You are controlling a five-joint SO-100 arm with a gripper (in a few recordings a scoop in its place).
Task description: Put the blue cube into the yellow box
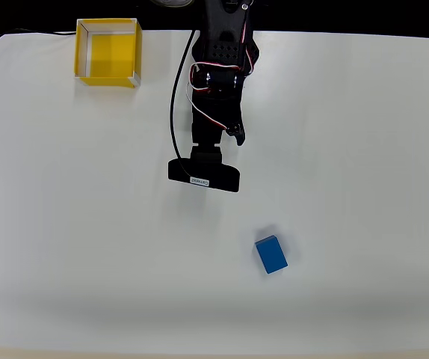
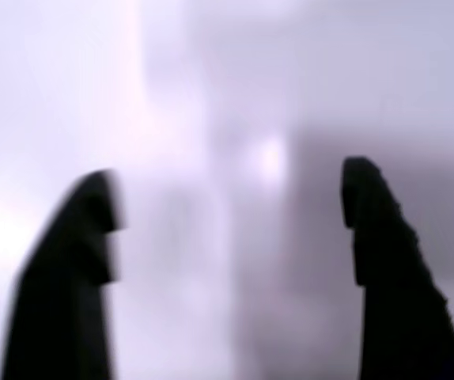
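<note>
Lying flat-faced on the smooth white table (image 1: 364, 149), the blue cube (image 1: 271, 254) sits well away from the spread jaws.

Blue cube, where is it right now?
In the overhead view the cube lies alone on the white table, lower right of centre, below and right of the arm and far from the yellow box at top left.

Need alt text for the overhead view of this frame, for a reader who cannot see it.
A black robot arm reaches down from the top edge over a white table. A blue cube lies apart from it, lower right of centre. An open yellow box stands in the upper left corner.
</note>
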